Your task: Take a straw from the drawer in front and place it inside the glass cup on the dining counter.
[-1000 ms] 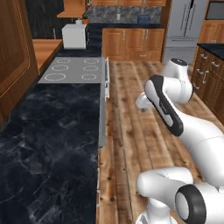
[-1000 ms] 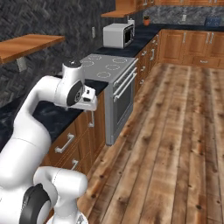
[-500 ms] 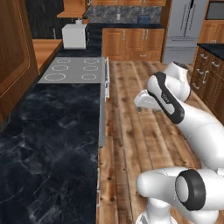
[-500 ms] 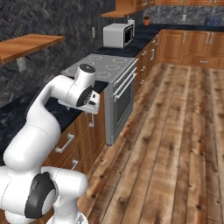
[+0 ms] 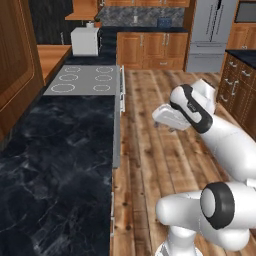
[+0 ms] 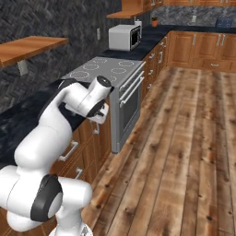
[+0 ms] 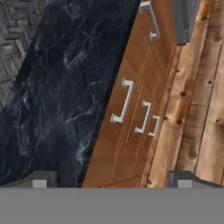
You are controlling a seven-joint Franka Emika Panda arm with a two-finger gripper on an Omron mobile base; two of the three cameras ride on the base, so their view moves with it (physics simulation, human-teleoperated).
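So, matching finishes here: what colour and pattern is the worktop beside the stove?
Black marble worktop with pale white veining; clearest in the hand view.

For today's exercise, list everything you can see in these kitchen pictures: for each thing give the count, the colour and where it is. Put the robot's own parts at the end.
worktop: one, black veined marble, along the left of the left base view.
drawers: stacked, brown wood, closed, under the worktop, each with a silver bar handle.
stove: one, grey top with ring burners, beyond the worktop.
microwave: one, white, past the stove.
fridge: one, grey, at the far wall.
shelf: one, brown wood, on the tiled wall.
floor: brown wood planks.
arm: one, white with dark joints.
gripper: one, dark tips, open, holding nothing, over the drawer fronts.
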